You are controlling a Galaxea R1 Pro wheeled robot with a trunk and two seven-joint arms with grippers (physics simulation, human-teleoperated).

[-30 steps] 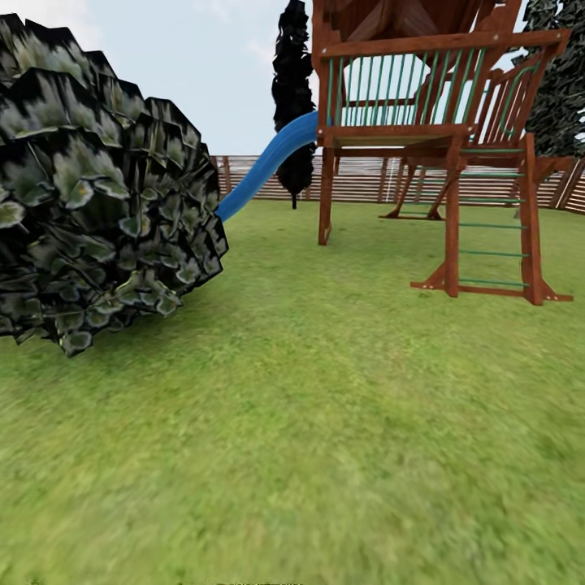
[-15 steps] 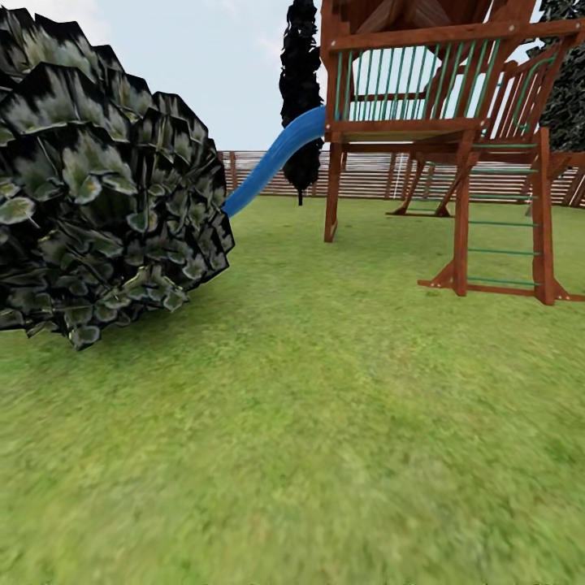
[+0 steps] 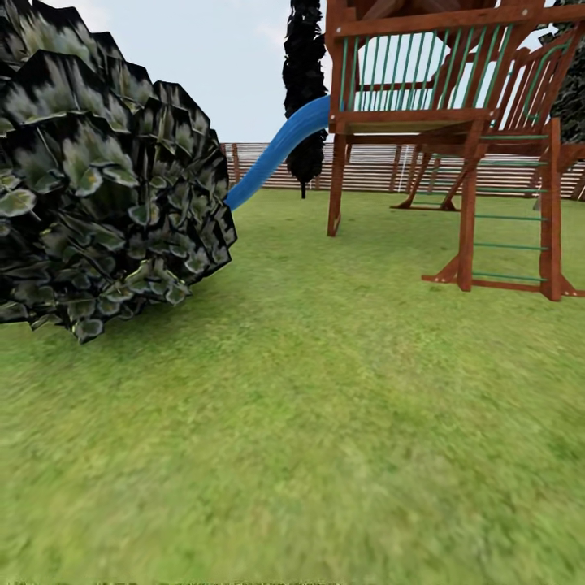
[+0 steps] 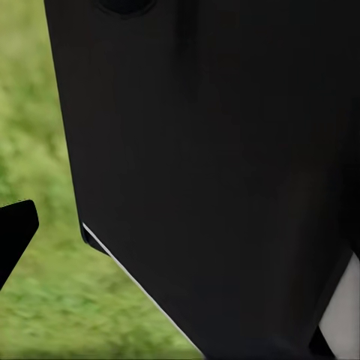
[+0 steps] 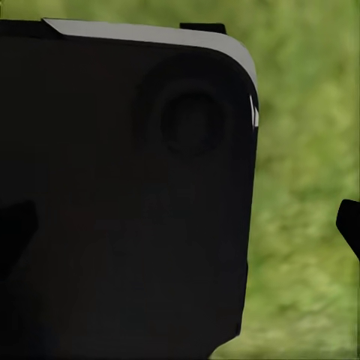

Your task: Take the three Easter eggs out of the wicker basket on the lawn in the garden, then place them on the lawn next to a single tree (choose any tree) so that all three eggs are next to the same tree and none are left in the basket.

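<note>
The Easter eggs and the wicker basket are out of view. Short green lawn (image 3: pixel 325 406) covers the ground in the head view. A big clump of dark glossy angular leaves from a tree (image 3: pixel 97 179) hangs low at the left, its trunk hidden. In the left wrist view, my left gripper (image 4: pixel 180 232) shows one black fingertip (image 4: pixel 15 232) at the frame's edge against blurred grass, with a black part of the robot close behind. My right gripper (image 5: pixel 180 225) has a fingertip (image 5: pixel 349 225) far out at the edge. Both stand open and hold nothing.
A brown wooden playset (image 3: pixel 455 122) with green ladder rungs stands at the back right, with a blue slide (image 3: pixel 276 154) running down to the left. A thin black tree (image 3: pixel 305 89) and a slatted fence (image 3: pixel 374 166) lie behind.
The whole head view has shifted: the leaf clump looms slightly larger and the playset sits a little further right and higher, so the camera has moved. Nothing in the scene itself has moved.
</note>
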